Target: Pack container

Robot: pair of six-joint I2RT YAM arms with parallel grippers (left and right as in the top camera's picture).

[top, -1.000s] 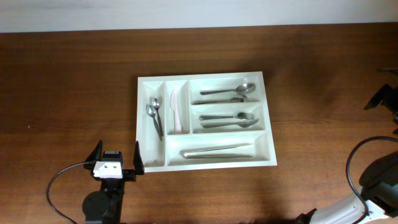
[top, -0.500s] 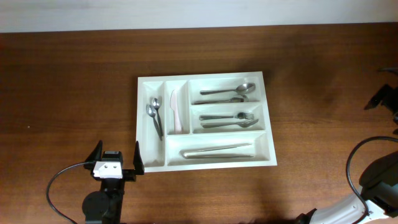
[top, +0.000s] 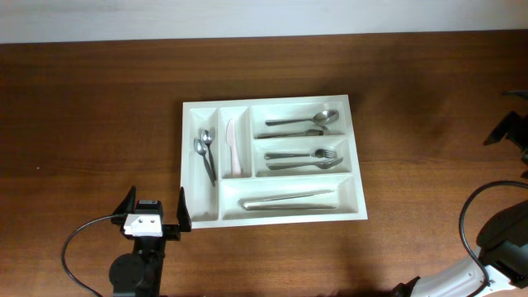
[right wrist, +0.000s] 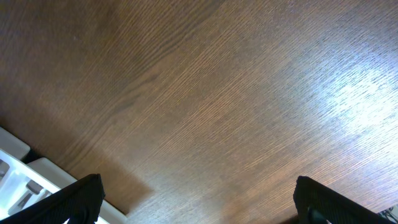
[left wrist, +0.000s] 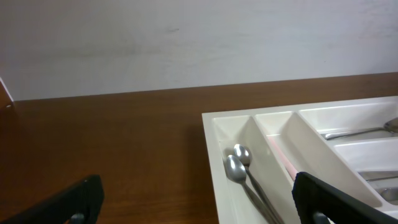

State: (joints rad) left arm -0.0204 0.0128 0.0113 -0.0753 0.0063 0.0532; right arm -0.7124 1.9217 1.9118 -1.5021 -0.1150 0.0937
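Observation:
The white container [top: 264, 102] lies in the middle of the table. Two spoons [top: 205, 153] lie in its left narrow compartment and a pale knife [top: 233, 148] in the second. The wide compartments hold spoons [top: 301, 122], forks [top: 304, 158] and knives [top: 289, 200]. My left gripper [top: 154, 205] is open and empty, just off the container's near left corner. The left wrist view shows the container's rim [left wrist: 214, 124] and the two spoons [left wrist: 239, 168] between the open fingers [left wrist: 199, 205]. My right gripper [top: 507, 128] is at the far right, open and empty [right wrist: 199, 205] above bare wood.
The brown wooden table [top: 91, 115] surrounds the container. A corner of the container [right wrist: 18, 162] shows at the lower left of the right wrist view. A black cable [top: 78, 247] loops beside the left arm. A pale wall [left wrist: 186, 37] runs behind the table.

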